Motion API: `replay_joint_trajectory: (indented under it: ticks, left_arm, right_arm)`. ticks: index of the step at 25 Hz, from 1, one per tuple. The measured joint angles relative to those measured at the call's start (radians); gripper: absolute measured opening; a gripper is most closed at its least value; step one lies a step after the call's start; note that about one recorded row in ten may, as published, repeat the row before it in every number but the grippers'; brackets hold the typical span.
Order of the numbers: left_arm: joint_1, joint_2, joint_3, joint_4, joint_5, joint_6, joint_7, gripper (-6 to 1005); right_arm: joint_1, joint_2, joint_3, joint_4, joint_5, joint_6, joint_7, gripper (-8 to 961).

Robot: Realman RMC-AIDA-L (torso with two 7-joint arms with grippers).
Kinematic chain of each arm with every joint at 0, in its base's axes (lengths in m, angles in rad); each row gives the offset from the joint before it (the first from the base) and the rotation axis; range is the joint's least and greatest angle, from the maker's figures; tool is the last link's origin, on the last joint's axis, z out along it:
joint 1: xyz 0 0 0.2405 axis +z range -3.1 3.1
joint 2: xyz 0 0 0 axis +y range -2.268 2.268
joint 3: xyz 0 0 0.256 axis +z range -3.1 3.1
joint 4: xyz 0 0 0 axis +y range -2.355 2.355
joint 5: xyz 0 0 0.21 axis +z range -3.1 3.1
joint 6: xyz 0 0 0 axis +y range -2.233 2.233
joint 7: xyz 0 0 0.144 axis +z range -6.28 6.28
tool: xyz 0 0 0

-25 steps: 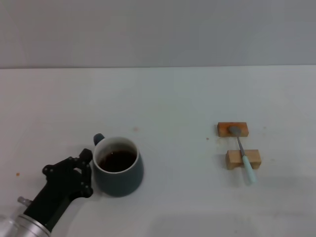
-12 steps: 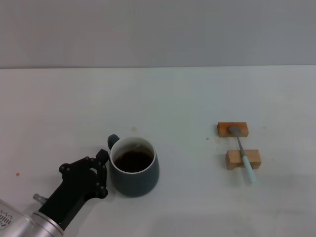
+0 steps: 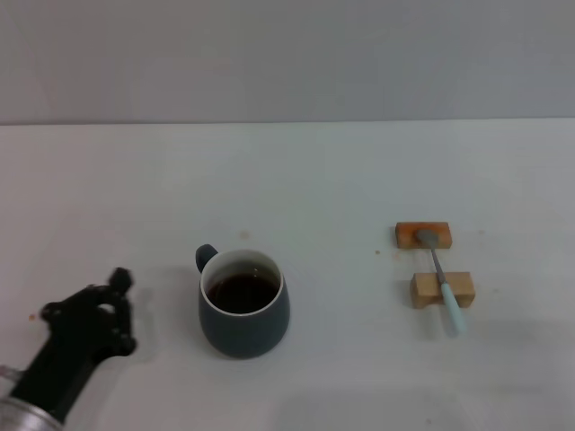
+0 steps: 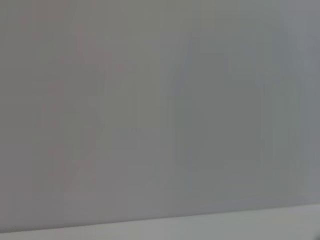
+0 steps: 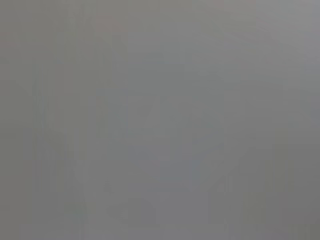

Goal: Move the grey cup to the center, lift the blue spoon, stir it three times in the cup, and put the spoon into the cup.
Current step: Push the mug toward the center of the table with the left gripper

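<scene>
In the lower left of the head view the left gripper [image 3: 115, 310] sits low over the white table [image 3: 296, 171], well clear of the mug and holding nothing. Its dark fingers [image 3: 119, 280] are blurred, so how far they stand apart cannot be told. Its silver wrist runs off the bottom left corner of the frame.

To the right of it, a little left of the frame's middle and in the lower half, stands the grey cup [image 3: 243, 325], upright on the table, its small loop handle turned toward the upper left. It has a white inside and holds a dark liquid (nearly black, well below the rim).

Farther right, at the middle right of the frame, the blue spoon [image 3: 439, 277] lies across two small wooden blocks [image 3: 441, 289]: its metal bowl rests on the upper block, its neck crosses the lower block, and the pale blue handle points down toward the bottom edge, past the lower block.

The right gripper does not show in any view, and both wrist views show only a plain grey surface, with a white strip along the bottom of the left one.
</scene>
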State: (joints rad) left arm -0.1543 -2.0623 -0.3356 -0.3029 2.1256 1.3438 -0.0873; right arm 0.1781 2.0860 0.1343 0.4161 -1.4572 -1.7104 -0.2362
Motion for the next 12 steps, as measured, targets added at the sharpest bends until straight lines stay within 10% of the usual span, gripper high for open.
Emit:
replay_joint_trajectory:
  ticks: [12]
  left_arm:
    - [0.13,0.002,-0.212,0.069,-0.001,0.113,-0.088,115]
  right_arm:
    - [-0.011,0.0,-0.135,0.1,-0.028,-0.072,-0.002,658]
